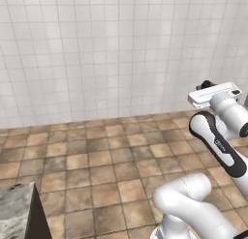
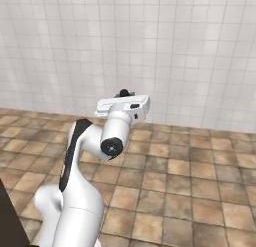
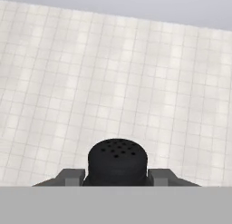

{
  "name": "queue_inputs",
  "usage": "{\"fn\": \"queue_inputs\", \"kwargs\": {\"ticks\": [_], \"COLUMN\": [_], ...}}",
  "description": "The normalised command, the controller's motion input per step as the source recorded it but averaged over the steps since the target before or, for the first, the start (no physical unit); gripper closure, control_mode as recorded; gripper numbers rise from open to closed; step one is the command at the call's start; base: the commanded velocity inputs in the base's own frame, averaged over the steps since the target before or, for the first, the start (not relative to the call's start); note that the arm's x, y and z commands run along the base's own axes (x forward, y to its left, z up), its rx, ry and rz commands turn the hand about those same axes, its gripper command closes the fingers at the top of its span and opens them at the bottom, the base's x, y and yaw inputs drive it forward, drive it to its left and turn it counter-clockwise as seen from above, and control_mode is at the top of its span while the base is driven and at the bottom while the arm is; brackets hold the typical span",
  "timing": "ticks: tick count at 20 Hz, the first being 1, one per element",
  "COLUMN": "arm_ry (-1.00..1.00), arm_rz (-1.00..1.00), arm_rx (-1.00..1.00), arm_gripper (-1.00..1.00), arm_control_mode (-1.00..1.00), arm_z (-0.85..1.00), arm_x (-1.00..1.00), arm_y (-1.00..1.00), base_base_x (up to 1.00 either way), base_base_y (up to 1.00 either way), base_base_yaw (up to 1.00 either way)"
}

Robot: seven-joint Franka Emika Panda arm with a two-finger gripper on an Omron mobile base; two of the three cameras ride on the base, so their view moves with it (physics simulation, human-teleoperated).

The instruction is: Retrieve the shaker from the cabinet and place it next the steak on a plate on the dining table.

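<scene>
The black shaker, with its perforated top toward the camera, sits between my two fingertips in the hand view. My gripper is shut on it. In the base views only a dark tip of the shaker pokes up behind the white hand, which is held level at mid height and faces the tiled wall. The cabinet, the steak and the plate are out of view. A corner of a marbled stone top shows at the lower left of the left base view; I cannot tell if it is the dining table.
A white tiled wall fills the background ahead. Brown floor tiles spread below the arm. A dark panel runs down under the stone corner.
</scene>
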Motion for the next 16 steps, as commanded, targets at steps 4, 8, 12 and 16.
{"fn": "queue_inputs", "kwargs": {"ticks": [4,8,12,16], "arm_ry": [0.00,0.00,0.00,0.00], "arm_rz": [0.00,0.00,0.00,0.00], "arm_rx": [0.00,0.00,0.00,0.00], "arm_gripper": [1.00,1.00,1.00,1.00], "arm_control_mode": [1.00,1.00,1.00,1.00], "arm_z": [0.00,0.00,0.00,0.00], "arm_x": [0.00,0.00,0.00,0.00], "arm_y": [0.00,0.00,0.00,0.00], "base_base_x": [1.00,1.00,1.00,1.00], "base_base_y": [0.00,0.00,-0.02,-0.09], "base_base_yaw": [0.47,0.49,0.56,0.75]}}
